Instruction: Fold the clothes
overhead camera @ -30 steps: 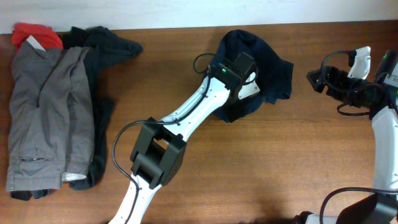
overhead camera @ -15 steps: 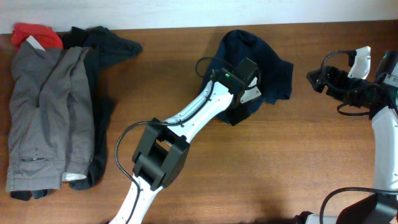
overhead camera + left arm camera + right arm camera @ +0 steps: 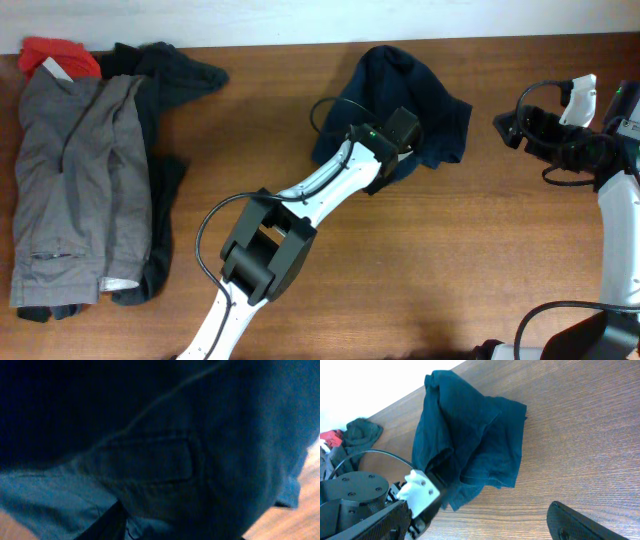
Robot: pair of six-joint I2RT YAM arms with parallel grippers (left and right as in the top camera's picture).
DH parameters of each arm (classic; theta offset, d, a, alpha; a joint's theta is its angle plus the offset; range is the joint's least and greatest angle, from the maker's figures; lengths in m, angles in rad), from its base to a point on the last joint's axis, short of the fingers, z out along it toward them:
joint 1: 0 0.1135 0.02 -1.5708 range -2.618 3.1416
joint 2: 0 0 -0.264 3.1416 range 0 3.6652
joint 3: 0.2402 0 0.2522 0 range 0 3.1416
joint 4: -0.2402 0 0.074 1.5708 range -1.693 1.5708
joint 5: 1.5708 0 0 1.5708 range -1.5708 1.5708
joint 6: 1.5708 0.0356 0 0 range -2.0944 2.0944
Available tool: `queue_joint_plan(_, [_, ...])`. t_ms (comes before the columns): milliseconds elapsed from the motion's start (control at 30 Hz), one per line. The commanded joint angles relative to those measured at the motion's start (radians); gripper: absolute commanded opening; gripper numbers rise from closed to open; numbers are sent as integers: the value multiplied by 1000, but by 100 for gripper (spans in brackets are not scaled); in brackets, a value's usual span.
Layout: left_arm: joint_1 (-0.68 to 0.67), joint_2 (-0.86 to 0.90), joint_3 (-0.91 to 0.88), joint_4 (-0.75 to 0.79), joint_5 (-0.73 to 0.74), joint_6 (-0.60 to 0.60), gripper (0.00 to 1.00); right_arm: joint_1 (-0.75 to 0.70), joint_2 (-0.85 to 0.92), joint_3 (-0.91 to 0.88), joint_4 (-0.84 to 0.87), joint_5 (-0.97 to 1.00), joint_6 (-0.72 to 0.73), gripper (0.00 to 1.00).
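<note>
Overhead: navy shorts [image 3: 430,100] bunched in a heap at the far middle of the table [image 3: 470,260], not yet spread, so probably being taken by an edge to open them flat. Left gripper [image 3: 400,158] down on the heap's near hem. Right gripper [image 3: 505,128] apart to the right, over bare wood. Grey trousers [image 3: 70,190], black garment [image 3: 165,185] and red piece [image 3: 55,55] piled far left, out of the way.

Left wrist: only blue cloth pressed up close, a stitched pocket welt [image 3: 150,457] mid-frame. Jaws buried in it, so cannot tell how far apart, or whether any fold is pinched.

Right wrist: fingers [image 3: 580,522] spread wide, nothing between. Shorts ahead and well clear, with the left gripper at their near corner.
</note>
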State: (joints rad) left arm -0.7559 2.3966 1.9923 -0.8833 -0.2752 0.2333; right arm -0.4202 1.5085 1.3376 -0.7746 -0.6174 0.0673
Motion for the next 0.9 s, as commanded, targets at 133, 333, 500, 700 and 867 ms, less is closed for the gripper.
queue_joint_plan(133, [7, 16, 14, 35, -132, -116, 1, 4, 3, 7, -4, 4, -11, 92])
queue_joint_plan(333, [12, -19, 229, -101, -212, -132, 1, 5, 3, 7, -20, 4, -11, 91])
queue_joint_plan(500, [49, -54, 509, -195, -194, -132, 1, 57, 3, 6, -60, 1, -11, 91])
queue_joint_plan(700, [71, -54, 595, -201, -148, -132, 0, 183, 3, -16, -63, 5, -11, 91])
queue_joint_plan(867, [76, -54, 595, -202, -147, -132, 1, 305, 4, -45, -37, 28, -10, 88])
